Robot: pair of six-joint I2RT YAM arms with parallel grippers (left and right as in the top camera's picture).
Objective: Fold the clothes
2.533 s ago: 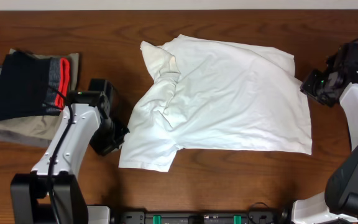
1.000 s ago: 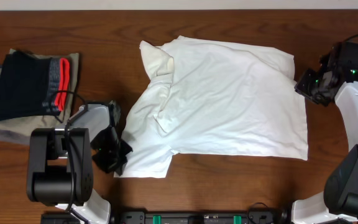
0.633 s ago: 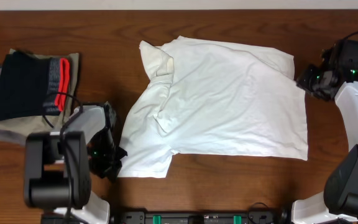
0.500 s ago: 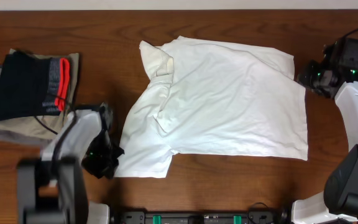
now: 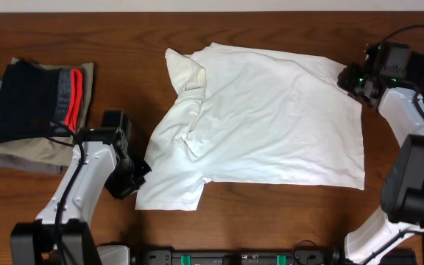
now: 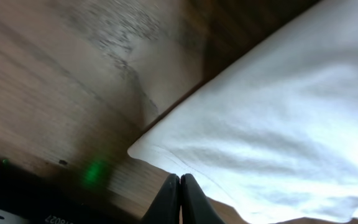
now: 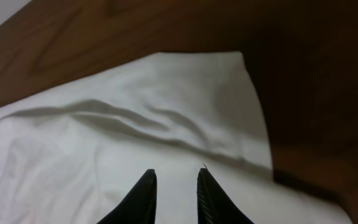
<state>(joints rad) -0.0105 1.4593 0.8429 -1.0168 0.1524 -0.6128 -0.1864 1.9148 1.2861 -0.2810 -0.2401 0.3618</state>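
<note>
Expecting limp, light cloth, pinch the plain white short-sleeved cotton T-shirt (image 5: pixel 271 125) at corners. Its hem touches your left claw (image 6: pixel 179 180), clamped tight, grip uncertain; its corner lies under your right claw (image 7: pixel 174 175), slightly parted, empty.

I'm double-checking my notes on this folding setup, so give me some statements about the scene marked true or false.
The white T-shirt lies spread on the wooden table. True.
The left tool is wide open. False: its fingers are pressed together by the shirt's corner.
The folded garments are stacked beside the right arm. False: they lie near the left arm.
The right tool shows a gap between its fingers, over the shirt. True.
</note>
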